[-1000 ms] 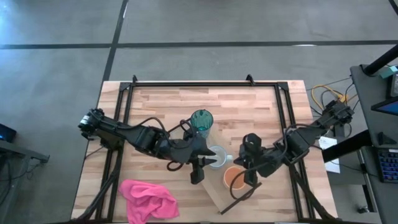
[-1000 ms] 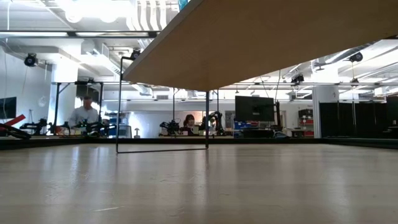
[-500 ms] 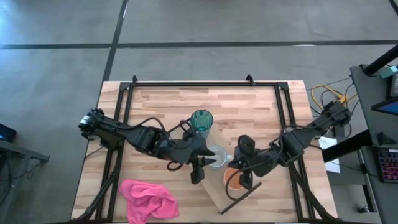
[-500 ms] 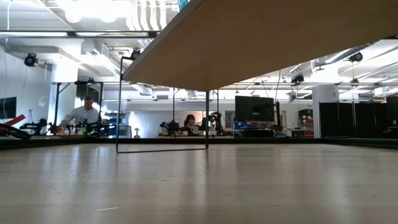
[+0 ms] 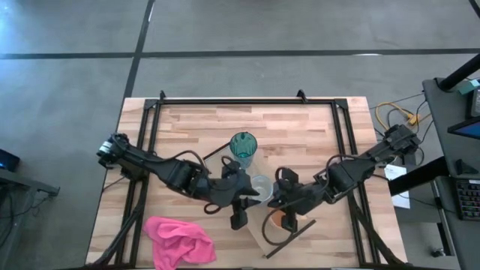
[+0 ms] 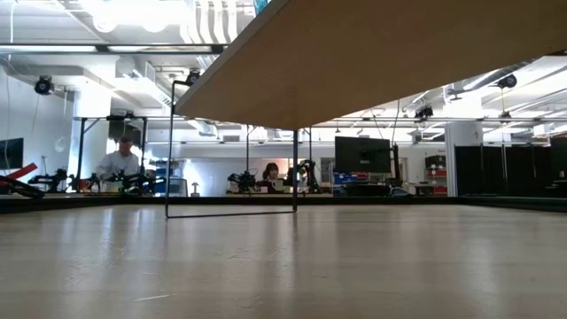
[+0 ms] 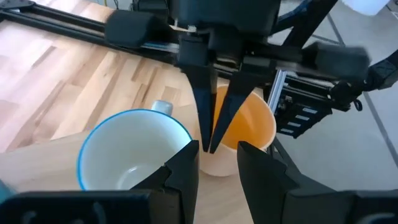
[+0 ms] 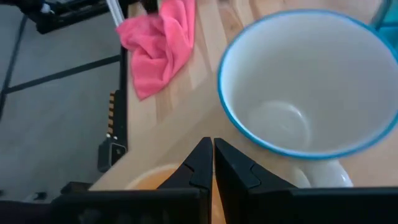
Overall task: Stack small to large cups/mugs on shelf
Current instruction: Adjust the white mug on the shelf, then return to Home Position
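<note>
The light wood shelf [image 5: 259, 229] lies slantwise on the slatted tabletop; the low view shows its underside [image 6: 372, 53]. On it stand the teal tumbler [image 5: 242, 146], the whitish mug [image 5: 260, 186] and the orange mug [image 5: 280, 220]. My right gripper [image 5: 276, 204] is over the orange mug [image 7: 245, 127] and shut on nothing. My left gripper [image 7: 217, 163] is open; its fingers stand close beside the whitish mug [image 7: 130, 155], with only the shelf and the orange mug's base showing in the gap. My right gripper's tips are by the orange mug's rim [image 7: 214, 144] on the side toward the whitish mug, with nothing between them. The fingers [image 7: 202, 106] come from above, pointing down. The mug is upright with its base on the shelf.
A pink cloth [image 5: 180, 238] lies on the table near the front left, also in the right wrist view [image 8: 163, 43]. Dark frame rails [image 5: 247, 100] run round the table. People sit at desks in the room far behind [image 6: 120, 164].
My right gripper has gone toward the table's left, from beside the orange mug to over it, and now covers most of it. My left gripper has shifted a little toward the near edge, beside the whitish mug. The three vessels have stayed in place.
</note>
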